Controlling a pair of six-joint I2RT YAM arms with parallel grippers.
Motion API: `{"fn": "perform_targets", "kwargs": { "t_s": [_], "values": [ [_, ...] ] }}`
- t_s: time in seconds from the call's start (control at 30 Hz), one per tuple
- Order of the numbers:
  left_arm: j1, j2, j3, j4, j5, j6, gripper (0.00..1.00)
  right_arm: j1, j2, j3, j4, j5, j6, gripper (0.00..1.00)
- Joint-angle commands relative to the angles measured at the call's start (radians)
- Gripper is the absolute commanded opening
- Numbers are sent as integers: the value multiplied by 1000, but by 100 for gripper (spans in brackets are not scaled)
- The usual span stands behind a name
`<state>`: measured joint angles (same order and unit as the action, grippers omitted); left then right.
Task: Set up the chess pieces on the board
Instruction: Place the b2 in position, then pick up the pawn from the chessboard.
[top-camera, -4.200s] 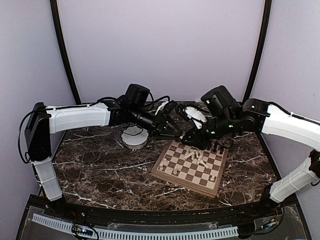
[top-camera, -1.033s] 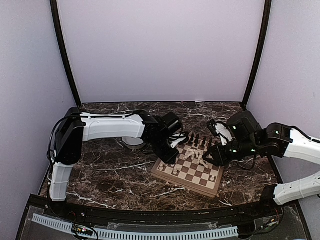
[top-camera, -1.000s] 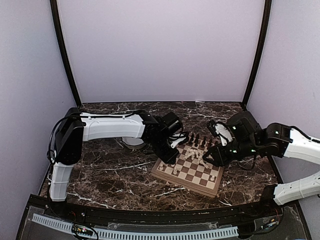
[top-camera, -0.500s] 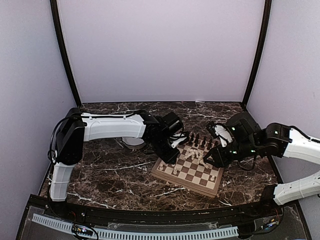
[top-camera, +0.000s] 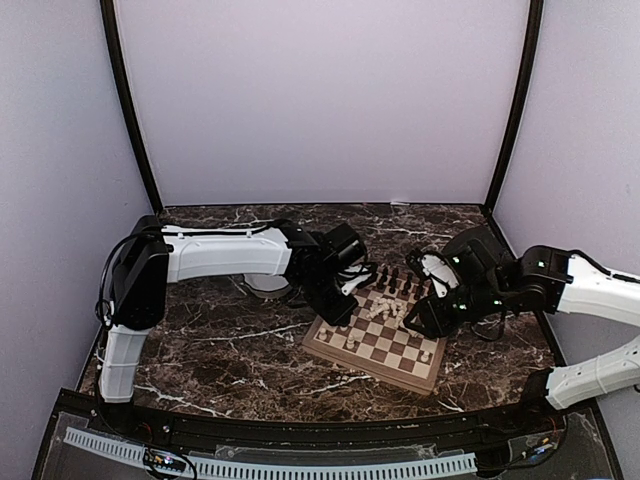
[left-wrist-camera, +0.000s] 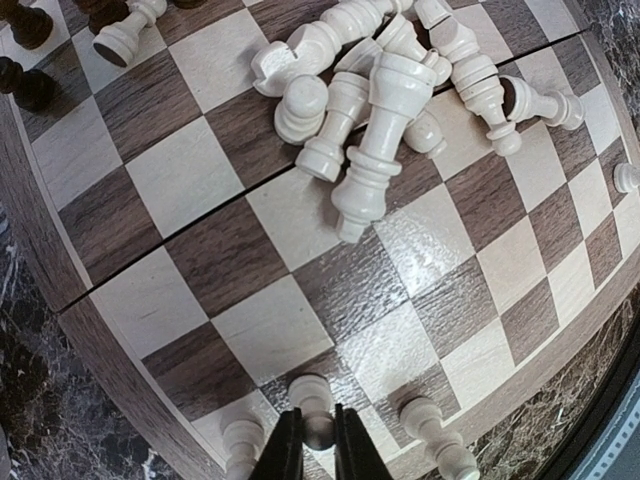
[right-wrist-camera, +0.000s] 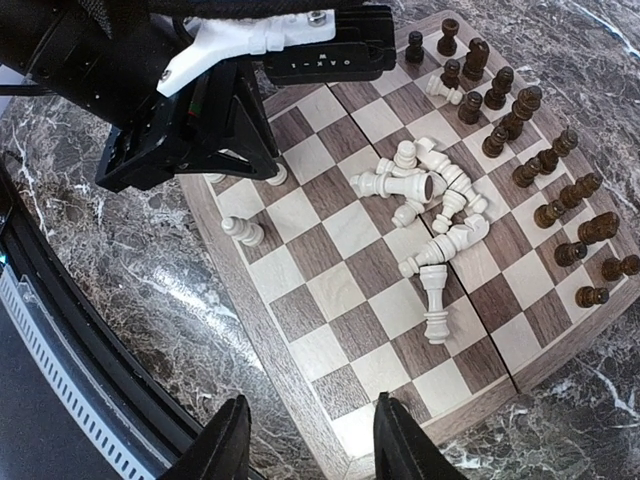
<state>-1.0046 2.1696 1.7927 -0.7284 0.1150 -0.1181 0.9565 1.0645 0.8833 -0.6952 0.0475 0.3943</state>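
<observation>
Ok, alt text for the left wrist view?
The left gripper pinches a standing cream pawn on the second row from the edge of the board, with two more pawns beside it. Above, a heap of toppled cream pieces lies mid-board; dark pieces sit top-left.

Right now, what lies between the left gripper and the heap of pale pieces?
Only bare board squares, from the gripper's pawn to the heap; left wrist view.

White arm shells (top-camera: 215, 255), black joints (top-camera: 140, 285), cables (top-camera: 104, 290).

The board (right-wrist-camera: 340, 290), light and dark brown checks with a tan rim, lies flat and skewed on the bench. Dark pieces (right-wrist-camera: 525, 102) stand in rows along its far edge. Cream pieces (right-wrist-camera: 400, 184) lie toppled mid-board. A few cream pawns (right-wrist-camera: 243, 232) stand upright along its near edge.
</observation>
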Motion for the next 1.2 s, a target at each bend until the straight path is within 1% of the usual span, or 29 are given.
{"fn": "perform_targets", "kwargs": {
  "t_s": [0.0,0.23,0.43,0.6,0.73,0.83,0.97,1.17],
  "values": [
    [-6,-27,9,-28,16,5,13,-7,8,17,36,-6,-20,44],
    [-8,-32,11,-29,36,0,16,-10,20,18,46,-10,-26,44],
    [-7,-45,31,-33,18,-5,24,-12,29,31,47,-14,-31,44],
    [-6,-64,67,-43,-25,-12,29,-16,29,45,31,-13,-30,44],
    [11,-85,97,-25,-44,-29,33,-24,-2,55,0,9,-21,44],
    [36,-65,133,12,-12,-41,34,-44,-39,44,-11,19,-11,44],
    [84,5,204,38,49,-56,38,-79,-70,38,-39,17,-5,43],
    [119,109,290,98,137,-56,40,-105,-85,46,-86,31,9,42]
  ]
}}
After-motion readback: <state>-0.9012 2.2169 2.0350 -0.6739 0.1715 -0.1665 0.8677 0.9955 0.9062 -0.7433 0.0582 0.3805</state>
